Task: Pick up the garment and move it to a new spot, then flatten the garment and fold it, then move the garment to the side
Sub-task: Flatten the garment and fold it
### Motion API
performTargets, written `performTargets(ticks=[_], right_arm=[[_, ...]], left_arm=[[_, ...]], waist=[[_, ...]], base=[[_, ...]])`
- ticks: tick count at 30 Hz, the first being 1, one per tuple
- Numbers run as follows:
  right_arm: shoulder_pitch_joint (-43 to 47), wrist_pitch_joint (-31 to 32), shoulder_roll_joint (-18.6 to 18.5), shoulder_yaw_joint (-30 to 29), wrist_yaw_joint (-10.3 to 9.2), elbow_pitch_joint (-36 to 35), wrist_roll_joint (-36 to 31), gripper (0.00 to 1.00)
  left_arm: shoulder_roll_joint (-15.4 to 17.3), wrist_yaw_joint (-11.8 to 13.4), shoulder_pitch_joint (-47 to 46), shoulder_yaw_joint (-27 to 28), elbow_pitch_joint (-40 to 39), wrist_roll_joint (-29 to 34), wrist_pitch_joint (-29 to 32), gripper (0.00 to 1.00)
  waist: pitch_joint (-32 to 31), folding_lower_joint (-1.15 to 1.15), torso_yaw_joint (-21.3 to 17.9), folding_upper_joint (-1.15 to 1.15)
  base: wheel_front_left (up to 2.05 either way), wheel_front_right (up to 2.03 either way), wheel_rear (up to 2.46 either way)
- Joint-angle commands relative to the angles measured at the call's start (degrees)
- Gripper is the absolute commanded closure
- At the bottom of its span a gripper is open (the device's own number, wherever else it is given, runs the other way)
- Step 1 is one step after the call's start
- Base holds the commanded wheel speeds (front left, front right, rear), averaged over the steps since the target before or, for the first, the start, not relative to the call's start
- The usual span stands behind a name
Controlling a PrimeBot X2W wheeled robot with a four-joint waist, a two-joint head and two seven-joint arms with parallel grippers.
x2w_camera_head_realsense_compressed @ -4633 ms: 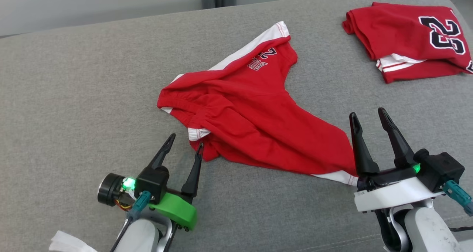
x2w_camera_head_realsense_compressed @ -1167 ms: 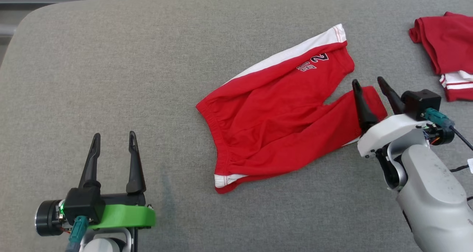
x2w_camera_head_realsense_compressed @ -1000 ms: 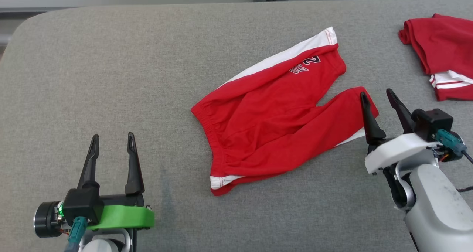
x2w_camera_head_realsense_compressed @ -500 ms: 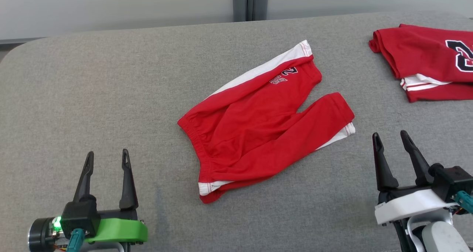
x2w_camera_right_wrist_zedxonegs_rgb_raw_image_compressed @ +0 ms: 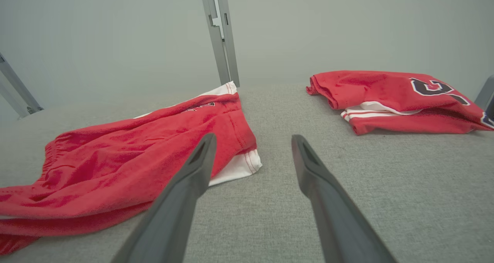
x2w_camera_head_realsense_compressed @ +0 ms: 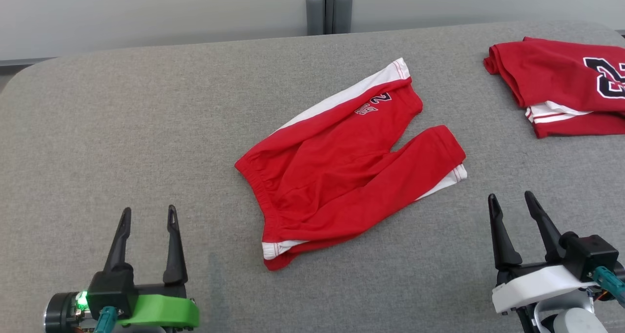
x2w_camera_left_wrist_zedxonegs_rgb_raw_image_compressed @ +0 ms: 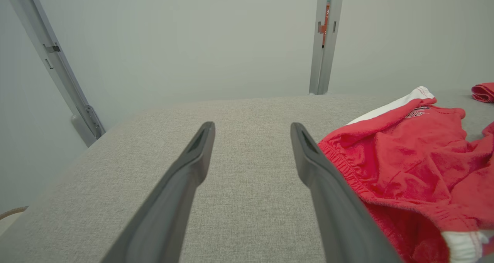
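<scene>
Red shorts with white side stripes lie spread on the grey cushioned surface, waistband toward the left, both legs pointing right and back. They also show in the left wrist view and the right wrist view. My left gripper stands open near the front left, well apart from the waistband. At the front right my right gripper is open too, a little in front of the nearer leg's hem. Nothing sits between either pair of fingers.
A second red garment with black numerals lies folded at the back right, also in the right wrist view. A grey upright post stands behind the surface against a pale wall. The rounded left corner of the surface shows.
My right gripper has let go of the shorts' leg and drawn back to the front right. The shorts now lie flatter. The head camera has shifted, and the left gripper sits slightly lower in view.
</scene>
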Motion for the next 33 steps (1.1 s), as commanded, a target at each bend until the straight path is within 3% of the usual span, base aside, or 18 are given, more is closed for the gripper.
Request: performTargets(ticks=[1,6,14,22,33], right_arm=[[-0.87,-0.16,-1.04,0.52,-0.07,1.72,-0.49,0.0],[-5.24,-0.16,-4.03,2.86,-0.07,7.88,-0.37,0.0],[-13.74,-0.16,-7.7,9.09,-0.07,17.69,0.77,0.0],[-20.04,-0.16,-9.8,14.73,-0.07,24.69,2.94,0.0],[-20.07,-0.16,-10.76,15.91,-0.07,24.78,4.54,0.0]], left_arm=[[0.08,-0.68,0.19,-0.37,0.25,0.06,0.01,0.0],[0.24,-4.25,1.75,-5.0,2.32,2.84,0.01,0.0],[0.5,-6.84,2.15,-13.36,5.31,4.25,0.01,0.0],[0.48,-7.43,-0.79,-18.01,7.04,3.07,0.01,0.0],[1.44,-5.75,2.44,-14.25,3.57,2.18,0.01,0.0]], waist=[[0.12,0.0,-0.14,0.0],[1.61,0.0,-0.35,0.0],[4.5,0.0,0.17,0.0],[6.68,0.0,0.84,0.0],[6.41,0.0,2.19,0.0]], base=[[0.0,0.0,0.0],[0.0,0.0,0.0],[0.0,0.0,0.0],[0.0,0.0,0.0],[0.0,0.0,0.0]])
